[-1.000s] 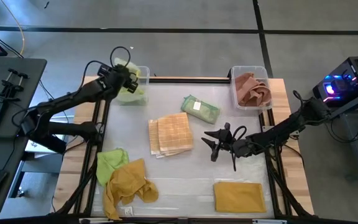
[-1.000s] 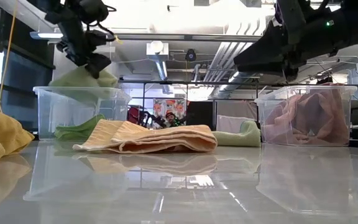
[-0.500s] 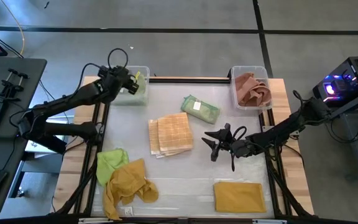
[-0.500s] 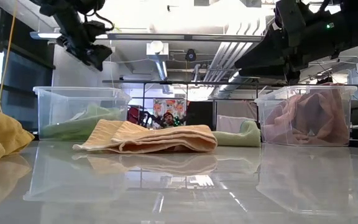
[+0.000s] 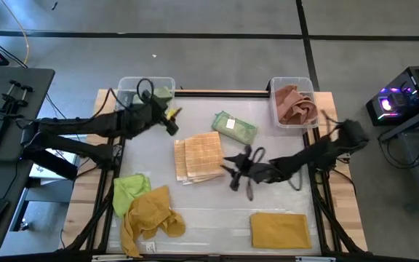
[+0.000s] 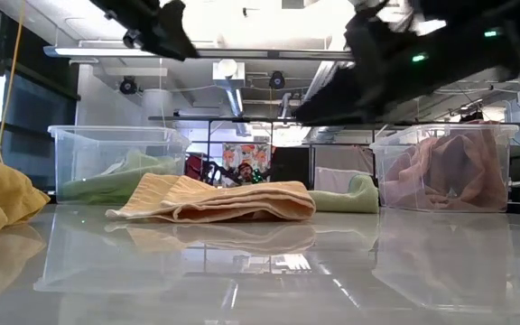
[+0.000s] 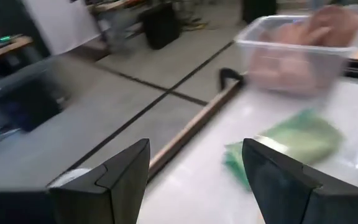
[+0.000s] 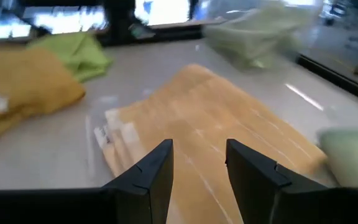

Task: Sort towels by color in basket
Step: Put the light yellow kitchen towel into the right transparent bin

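Left claw [image 5: 172, 121] is hanging partly open and holding nothing, sitting just inboard of the left bin [image 5: 126, 86] and pointing across the bench [image 5: 195, 200] toward the folded pale green towel [image 5: 234, 126]; likely because that towel is the next green one to go in its bin

Right claw [image 5: 236, 172] is hovering low beside the right edge of the tan checked towel [image 5: 198, 156], fingers [image 8: 149, 180] standing partly apart with nothing between them; its wrist view is looking straight down the checked cloth, so I'm reading this as lining up a pick on it, not a grip yet

Containers:
- left bin: clear plastic, at the far left corner, holding green towel material; the low view is showing green cloth [image 6: 116, 176] lying in the bottom
- right bin [image 5: 273, 86]: clear plastic, at the far right corner, holding dusty pink-brown towel [image 5: 295, 104], bunched up and filling most of it

Still out on the bench:
- lime green towel [image 5: 128, 191] near left, partly under a crumpled mustard towel [image 5: 151, 215]
- folded mustard towel [image 5: 280, 229] near right, lying flat
- tan checked towel in the middle, pale green one just beyond it

No bin showing for mustard or checked, so where those are going is unclear
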`<state>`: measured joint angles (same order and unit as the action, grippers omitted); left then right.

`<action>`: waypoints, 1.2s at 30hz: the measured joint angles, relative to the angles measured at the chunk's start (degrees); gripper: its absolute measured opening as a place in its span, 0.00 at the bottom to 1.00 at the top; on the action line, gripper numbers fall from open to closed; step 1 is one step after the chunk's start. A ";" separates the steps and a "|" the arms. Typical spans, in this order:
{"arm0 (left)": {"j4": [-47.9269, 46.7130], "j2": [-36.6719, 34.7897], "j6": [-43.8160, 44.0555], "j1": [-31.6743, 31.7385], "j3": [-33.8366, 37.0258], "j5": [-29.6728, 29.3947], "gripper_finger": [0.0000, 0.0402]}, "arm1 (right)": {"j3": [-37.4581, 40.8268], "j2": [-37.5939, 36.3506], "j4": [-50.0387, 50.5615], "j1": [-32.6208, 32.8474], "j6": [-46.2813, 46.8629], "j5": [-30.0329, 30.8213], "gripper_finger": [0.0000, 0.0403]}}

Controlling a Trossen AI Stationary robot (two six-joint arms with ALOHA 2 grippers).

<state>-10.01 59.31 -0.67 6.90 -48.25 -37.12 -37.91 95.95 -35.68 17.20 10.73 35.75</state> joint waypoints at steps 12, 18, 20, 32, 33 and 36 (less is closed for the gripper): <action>-11.81 -0.09 8.46 -18.57 1.44 -17.91 0.60 | -22.25 10.04 24.04 -13.52 -7.50 -20.33 0.56; -17.11 -0.07 18.18 -23.54 3.23 -20.38 0.60 | -21.25 13.58 24.04 -18.97 -5.63 -27.47 0.62; -17.20 -0.06 19.67 -24.77 4.82 -20.58 0.60 | -20.65 15.22 24.19 -19.60 -5.20 -31.12 0.62; -7.99 -0.04 27.21 -27.94 14.02 -21.66 0.60 | -16.53 19.85 21.77 -14.93 -1.47 -31.22 0.23; -7.04 -0.05 27.42 -28.15 14.50 -21.76 0.60 | -16.41 19.54 21.93 -14.49 -1.11 -31.22 0.19; -4.53 -0.05 26.28 -28.13 15.87 -22.14 0.60 | -16.20 18.62 22.55 -13.17 -0.14 -29.80 0.10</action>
<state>-14.54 59.26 25.61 -21.23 -32.38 -59.26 -54.12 114.58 -13.13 4.03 10.58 5.95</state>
